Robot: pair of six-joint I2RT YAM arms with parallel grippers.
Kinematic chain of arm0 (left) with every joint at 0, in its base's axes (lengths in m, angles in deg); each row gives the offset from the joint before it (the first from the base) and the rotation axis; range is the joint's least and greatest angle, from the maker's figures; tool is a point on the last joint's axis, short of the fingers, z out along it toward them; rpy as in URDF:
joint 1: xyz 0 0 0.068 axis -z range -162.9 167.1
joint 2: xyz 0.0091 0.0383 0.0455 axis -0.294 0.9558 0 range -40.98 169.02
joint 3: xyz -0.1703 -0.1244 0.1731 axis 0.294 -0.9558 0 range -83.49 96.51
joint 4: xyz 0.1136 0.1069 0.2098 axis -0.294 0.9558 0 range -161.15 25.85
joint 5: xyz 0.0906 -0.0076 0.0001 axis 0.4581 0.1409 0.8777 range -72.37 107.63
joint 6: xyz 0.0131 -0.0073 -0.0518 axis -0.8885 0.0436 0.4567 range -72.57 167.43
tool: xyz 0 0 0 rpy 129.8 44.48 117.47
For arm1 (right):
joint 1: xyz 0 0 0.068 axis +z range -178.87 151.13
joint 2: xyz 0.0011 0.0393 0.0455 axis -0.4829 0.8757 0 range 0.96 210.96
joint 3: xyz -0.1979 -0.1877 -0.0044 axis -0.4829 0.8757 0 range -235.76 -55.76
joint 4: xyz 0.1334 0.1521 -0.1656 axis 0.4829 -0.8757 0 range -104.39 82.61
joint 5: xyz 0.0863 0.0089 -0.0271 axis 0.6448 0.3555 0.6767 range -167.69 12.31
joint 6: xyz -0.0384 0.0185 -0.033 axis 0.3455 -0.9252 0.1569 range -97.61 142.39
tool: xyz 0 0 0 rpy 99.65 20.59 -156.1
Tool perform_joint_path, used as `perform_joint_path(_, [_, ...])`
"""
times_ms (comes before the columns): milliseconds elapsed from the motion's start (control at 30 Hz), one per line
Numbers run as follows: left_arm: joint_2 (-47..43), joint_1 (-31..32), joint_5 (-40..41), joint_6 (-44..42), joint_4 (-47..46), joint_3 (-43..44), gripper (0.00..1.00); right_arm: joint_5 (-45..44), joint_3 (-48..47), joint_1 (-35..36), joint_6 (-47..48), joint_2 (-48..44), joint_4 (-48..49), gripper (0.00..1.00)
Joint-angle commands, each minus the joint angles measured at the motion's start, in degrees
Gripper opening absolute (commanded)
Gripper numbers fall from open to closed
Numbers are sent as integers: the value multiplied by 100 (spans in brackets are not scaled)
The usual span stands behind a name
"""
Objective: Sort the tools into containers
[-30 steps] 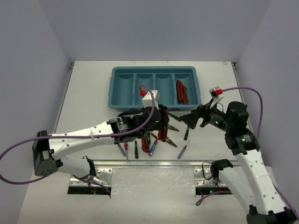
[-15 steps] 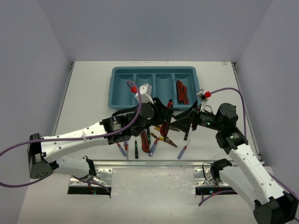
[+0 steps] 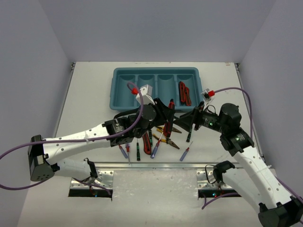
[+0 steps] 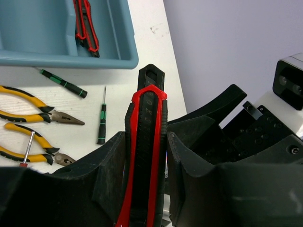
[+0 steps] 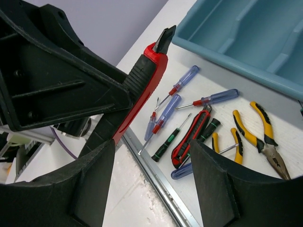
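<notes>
Left wrist view: left gripper [image 4: 144,142] clamped on a red-and-black utility knife [image 4: 147,118] — a grip the top view also shows. Right wrist view: right gripper [image 5: 151,165] fingers spread wide — knife raised just before the tray [image 3: 156,71].

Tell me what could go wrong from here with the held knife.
The left pincer grips the utility knife while the right pincer stands open close beside it; the two could collide. If the left releases before the right clamps, the knife may drop onto the pliers below.
</notes>
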Motion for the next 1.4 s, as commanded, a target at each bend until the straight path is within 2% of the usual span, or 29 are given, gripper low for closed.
perform_joint_path(0, [-202, 4, 225, 84, -513, -57, 0, -124, -336, 23, -104, 6, -245, 64])
perform_joint_path(200, [-226, 4, 348, 128, -628, -172, 0, -285, -549, 23, -42, -19, -624, 64])
perform_joint_path(567, [-9, 4, 895, 402, -592, -227, 0, 219, -497, 88, -707, 256, -143, 63])
perform_joint_path(833, [266, 4, 901, 422, -741, -140, 0, 148, -435, 384, -1085, 563, 191, 60])
perform_joint_path(1067, [363, 4, 891, 448, -918, -113, 0, -326, -494, 814, -1105, 986, 334, 55])
perform_joint_path(1133, [363, 5, 847, 429, -984, -95, 0, -426, -385, 823, -1196, 1097, 433, 49])
perform_joint_path(1167, [363, 10, 830, 413, -1033, -90, 0, -465, -319, 829, -1245, 1157, 559, 40])
perform_joint_path(1200, [363, 13, 822, 405, -1062, -83, 0, -509, -261, 832, -1291, 1204, 655, 29])
perform_joint_path(1233, [359, 13, 818, 404, -1070, -82, 0, -571, -195, 832, -1345, 1234, 746, 12])
perform_joint_path(1267, [347, 13, 817, 386, -1083, -87, 0, -638, -138, 832, -1384, 1252, 826, 0])
perform_joint_path(1333, [306, 5, 852, 323, -1078, -102, 5, -803, -143, 824, -1324, 1243, 804, 0])
perform_joint_path(1367, [267, 4, 900, 256, -1075, -126, 37, -934, -184, 827, -1236, 1231, 703, 0])
